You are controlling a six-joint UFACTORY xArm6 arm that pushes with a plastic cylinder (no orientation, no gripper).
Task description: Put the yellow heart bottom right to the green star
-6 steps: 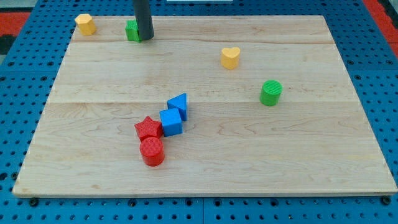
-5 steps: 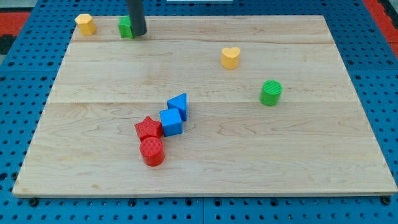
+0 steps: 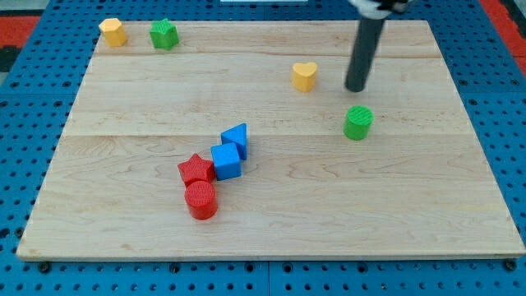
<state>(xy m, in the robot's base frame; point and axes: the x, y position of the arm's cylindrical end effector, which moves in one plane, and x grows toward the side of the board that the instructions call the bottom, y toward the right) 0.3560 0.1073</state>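
Observation:
The yellow heart (image 3: 304, 76) lies on the wooden board (image 3: 271, 238), right of centre near the view's top. The green star (image 3: 163, 34) sits at the top left, close to the board's top edge. My tip (image 3: 357, 88) is on the board just right of the yellow heart, with a gap between them, and just above the green cylinder (image 3: 357, 122). It touches no block.
A yellow block (image 3: 113, 31) sits left of the green star in the top left corner. A blue triangular block (image 3: 236, 139), a blue cube (image 3: 225, 161), a red star (image 3: 196, 170) and a red cylinder (image 3: 200, 200) cluster left of the board's centre.
My tip left the green star at the top left and moved far to the right, now beside the yellow heart. The green star slid slightly left towards the yellow block.

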